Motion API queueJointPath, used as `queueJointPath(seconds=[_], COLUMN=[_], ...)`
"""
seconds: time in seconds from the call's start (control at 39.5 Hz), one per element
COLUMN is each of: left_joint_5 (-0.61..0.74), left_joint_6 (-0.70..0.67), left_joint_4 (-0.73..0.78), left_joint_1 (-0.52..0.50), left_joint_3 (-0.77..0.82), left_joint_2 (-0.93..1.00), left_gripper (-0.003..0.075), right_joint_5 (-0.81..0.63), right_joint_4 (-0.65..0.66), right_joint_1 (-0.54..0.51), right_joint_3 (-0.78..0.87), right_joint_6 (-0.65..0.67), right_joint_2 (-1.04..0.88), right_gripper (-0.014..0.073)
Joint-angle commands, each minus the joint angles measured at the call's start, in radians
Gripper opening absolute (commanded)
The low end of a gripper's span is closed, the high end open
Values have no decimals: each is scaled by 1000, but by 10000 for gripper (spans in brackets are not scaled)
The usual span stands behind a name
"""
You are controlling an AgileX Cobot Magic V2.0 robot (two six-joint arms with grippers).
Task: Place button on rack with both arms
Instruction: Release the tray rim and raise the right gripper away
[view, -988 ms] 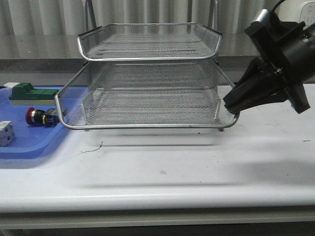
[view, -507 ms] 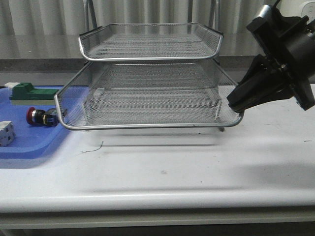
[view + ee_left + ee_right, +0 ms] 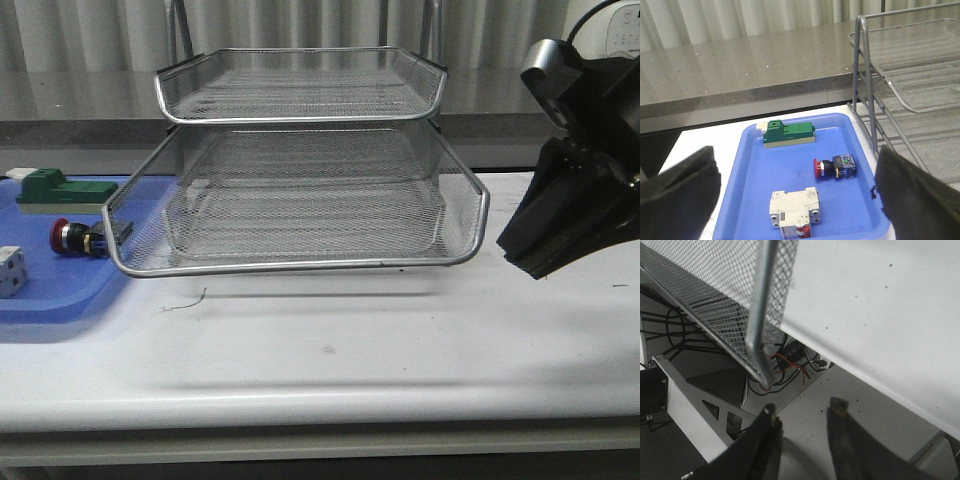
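The button [image 3: 75, 237], red-headed with a dark body, lies on its side on the blue tray [image 3: 60, 295] left of the rack [image 3: 300, 265]. It also shows in the left wrist view [image 3: 834, 167]. The rack's middle tray is slid out towards me. My left gripper [image 3: 800, 200] is wide open and empty above the blue tray [image 3: 750, 165], out of the front view. My right gripper [image 3: 520, 255] is open and empty, off to the right of the slid-out tray's front right corner. In the right wrist view the gripper [image 3: 805, 411] is apart from the tray's rim [image 3: 762, 300].
A green block [image 3: 55, 187] and a white cube-like part [image 3: 10, 270] share the blue tray; both show in the left wrist view, the block [image 3: 789, 133] and the white part [image 3: 795, 207]. The rack's frame [image 3: 865, 75] borders the tray. A grey counter runs behind.
The middle tray has slid further out towards me. My right gripper has let go of its front right corner and drawn back to the right and down.
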State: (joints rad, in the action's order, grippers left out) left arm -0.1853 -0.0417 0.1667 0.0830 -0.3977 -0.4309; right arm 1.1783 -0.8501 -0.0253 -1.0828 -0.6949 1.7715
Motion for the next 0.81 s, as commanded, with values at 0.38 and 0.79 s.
queueJointPath(seconds=[0.38,0.79], left_joint_5=[79,79], left_joint_6=[-2,-2], left_joint_4=[1,1], left_joint_1=[9,9], left_joint_3=[-34,-34], left_joint_2=[-11,-11], left_gripper=[599,599], right_joint_5=[123,-42], right_joint_4=[-15,386], right_joint_1=[-4,146], right_joint_3=[-208,-359], right_joint_6=[142,388], right_joint_2=[-258,-381], right_gripper=[262,-61])
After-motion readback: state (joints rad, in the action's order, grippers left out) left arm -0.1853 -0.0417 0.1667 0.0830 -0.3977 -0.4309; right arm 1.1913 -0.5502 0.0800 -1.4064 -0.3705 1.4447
